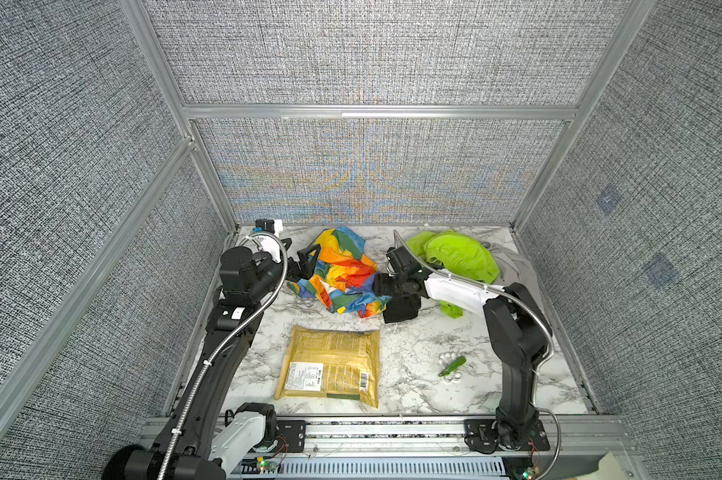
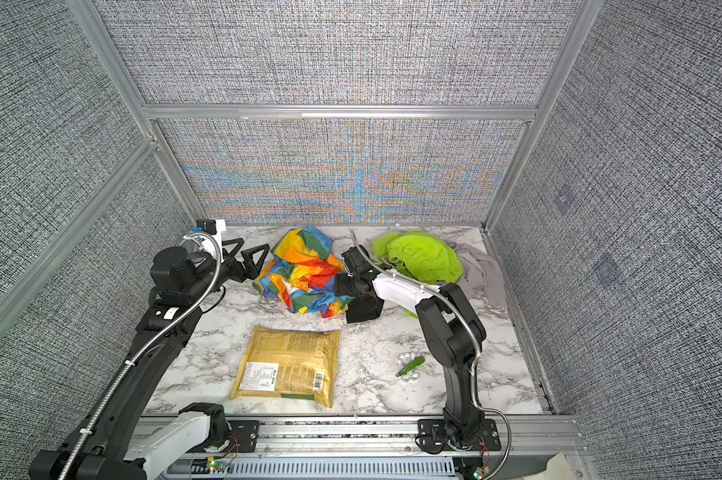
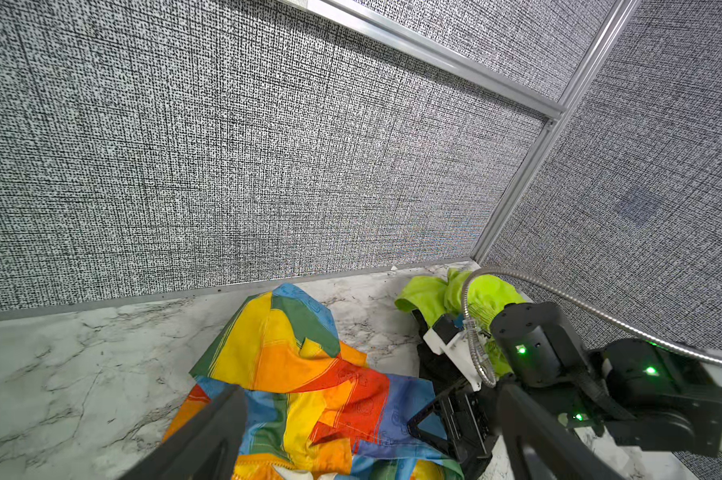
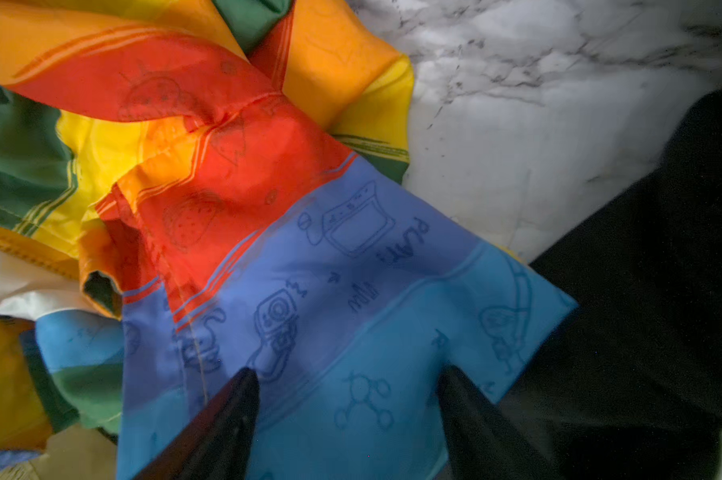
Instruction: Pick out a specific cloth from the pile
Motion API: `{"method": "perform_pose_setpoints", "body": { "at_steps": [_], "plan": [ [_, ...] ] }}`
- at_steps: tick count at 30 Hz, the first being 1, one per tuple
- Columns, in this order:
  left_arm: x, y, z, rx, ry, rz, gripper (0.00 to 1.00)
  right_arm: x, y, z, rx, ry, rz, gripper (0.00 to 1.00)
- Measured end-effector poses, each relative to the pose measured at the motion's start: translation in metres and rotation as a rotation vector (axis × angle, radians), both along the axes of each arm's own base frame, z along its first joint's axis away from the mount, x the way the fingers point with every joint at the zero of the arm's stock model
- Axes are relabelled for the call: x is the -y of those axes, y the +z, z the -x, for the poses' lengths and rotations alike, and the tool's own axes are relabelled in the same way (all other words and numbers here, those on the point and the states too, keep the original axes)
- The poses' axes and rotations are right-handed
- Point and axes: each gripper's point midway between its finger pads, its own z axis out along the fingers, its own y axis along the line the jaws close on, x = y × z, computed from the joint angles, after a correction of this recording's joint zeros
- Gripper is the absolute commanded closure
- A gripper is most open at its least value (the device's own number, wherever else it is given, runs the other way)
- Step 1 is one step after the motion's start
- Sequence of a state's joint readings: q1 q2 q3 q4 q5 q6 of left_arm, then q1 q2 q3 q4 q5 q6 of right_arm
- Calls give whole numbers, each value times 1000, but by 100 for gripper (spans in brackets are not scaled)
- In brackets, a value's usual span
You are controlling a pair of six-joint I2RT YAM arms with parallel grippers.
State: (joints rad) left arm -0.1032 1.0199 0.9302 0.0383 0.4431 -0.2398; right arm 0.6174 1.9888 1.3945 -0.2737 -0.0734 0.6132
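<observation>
Two grippers flank the cloth, which lies crumpled at the far middle of the marble table. On the left, the left gripper sits at the cloth's left edge, its jaws spread with nothing between them.

The cloth's long axis runs from the back wall toward the near edge and leans rightward as it comes nearer. Its blue corner points at the small black cloth, which lies just beside or touching it.

Over that blue patch the right gripper has its jaws parted. The fabric under them is flat and no fold is gathered between them. For a sound grasp, I judge it should close on a raised wrinkle or the hem rather than the flat patch, and stay off the black cloth so only one fabric lifts.

Further right, across bare marble, lie the lime green garment and the grey cloth.
</observation>
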Motion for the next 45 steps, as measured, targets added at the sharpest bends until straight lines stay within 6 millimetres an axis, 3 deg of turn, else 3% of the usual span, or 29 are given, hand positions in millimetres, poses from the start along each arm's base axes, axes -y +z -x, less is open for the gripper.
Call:
{"method": "perform_pose_setpoints", "body": {
  "at_steps": [3,6,10,17,21,26,34,38,41,45],
  "plan": [
    [1,0,0,0,-5,1,3,-3,-2,-3,-3,-14,-18,78],
    [1,0,1,0,-6,1,3,-7,10,-9,27,-24,-37,90],
    [1,0,1,-1,-10,2,3,-15,39,-20,100,-34,-50,92],
    [2,1,1,1,-12,2,2,-54,107,-45,279,13,-85,94],
    [2,2,2,3,-11,2,2,-75,123,-55,328,42,-87,94],
    [1,4,2,7,-11,2,2,-102,127,-69,353,87,-116,94],
    [4,2,2,2,-26,7,2,-151,114,-95,392,148,-187,93],
    [7,3,2,6,-43,13,2,-173,69,-107,354,179,-199,93],
    [8,2,2,2,-52,17,2,-176,24,-105,277,185,-173,90],
    [9,1,2,-3,-57,17,2,-173,-10,-97,207,182,-148,84]
  ]
}}
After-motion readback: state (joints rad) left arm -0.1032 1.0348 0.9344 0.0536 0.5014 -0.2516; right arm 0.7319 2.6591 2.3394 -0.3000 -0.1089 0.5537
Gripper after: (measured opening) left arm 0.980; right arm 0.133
